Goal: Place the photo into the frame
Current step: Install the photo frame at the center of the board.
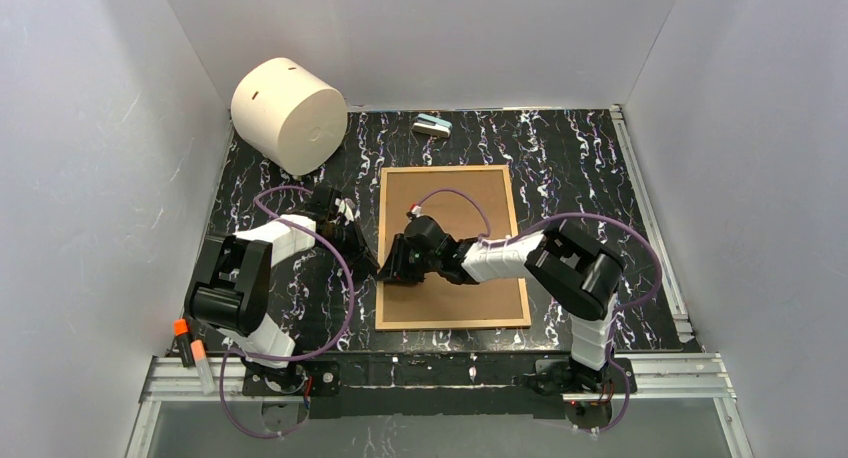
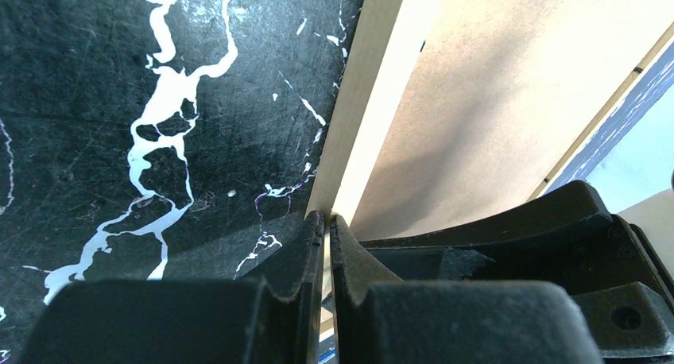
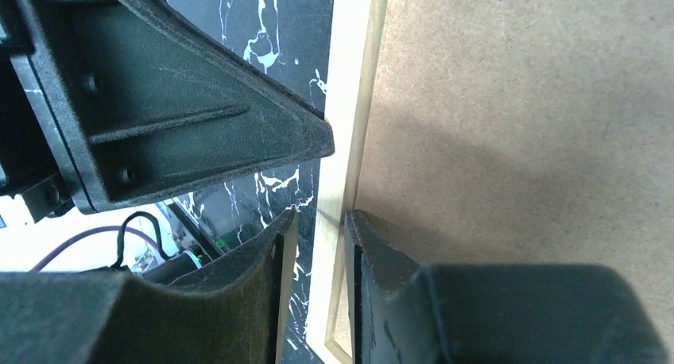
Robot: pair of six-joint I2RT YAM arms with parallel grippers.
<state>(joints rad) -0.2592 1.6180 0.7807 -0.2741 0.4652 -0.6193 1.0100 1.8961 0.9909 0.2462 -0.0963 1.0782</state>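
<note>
Picture frames: one, a large rectangular light-wood picture frame [image 1: 490, 278] [image 2: 477, 102] [image 3: 517, 102] with a plain brown fibreboard back.
Robot arms: two, both jointed and black-and-white, the left arm [image 1: 265, 253] and the right arm [image 1: 560, 263].
Claws: two, both black plastic, the left claw [image 1: 368, 263] [image 2: 327, 221] and the right claw [image 1: 397, 271] [image 3: 318, 221].
Fingers per claw: two.
Cylinders: one, a big cream-white cylinder [image 1: 290, 113].
Small blocks: one, a pale teal-and-white block [image 1: 432, 126]; what it is cannot be told.
Sticks: two, as far as can be made out, thin orange-tipped sticks [image 1: 190, 348].
Purple cables: two, one along each arm.
Benches: one, a black bench [image 1: 600, 168] with white marble veining.
</note>
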